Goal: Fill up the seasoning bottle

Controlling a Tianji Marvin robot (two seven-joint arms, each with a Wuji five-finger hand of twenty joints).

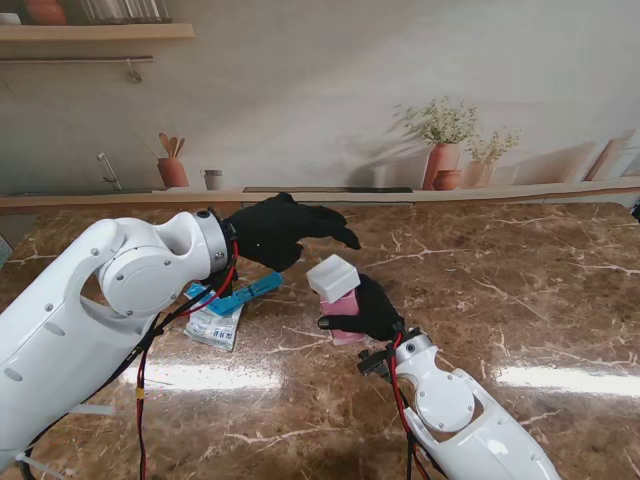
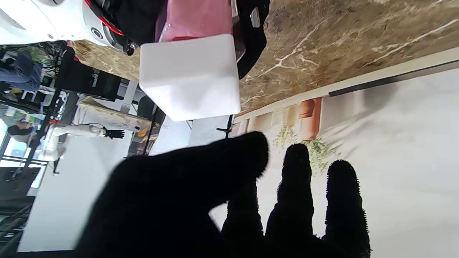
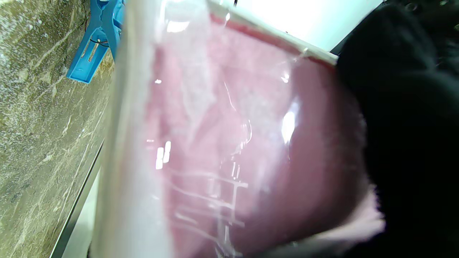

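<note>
Marble-patterned brown table top carries everything in view. Near its middle the right hand, in a black glove, is wrapped around a clear square seasoning bottle filled with pink powder, its fingers closed on the bottle's sides. The bottle is tilted, and its boxy white plastic cap sits on top, just beyond the right hand's fingers and leaning toward the left hand. In the right wrist view the bottle fills nearly the whole picture, pink contents pressed against the clear wall, with the black glove against one side of it.

The left hand, also black-gloved, hangs in the air farther from me than the right hand and to its left; its fingers are stretched out and spread, holding nothing, the fingertips reaching toward the space over the white cap without touching it. In the left wrist view the cap shows close ahead of the spread fingers, with the pink bottle body behind it.

Nearer to me than the left hand, and to the left of the right hand, a blue plastic clip lies on a flat printed refill packet on the table. The same blue clip shows beside the bottle in the right wrist view.
</note>
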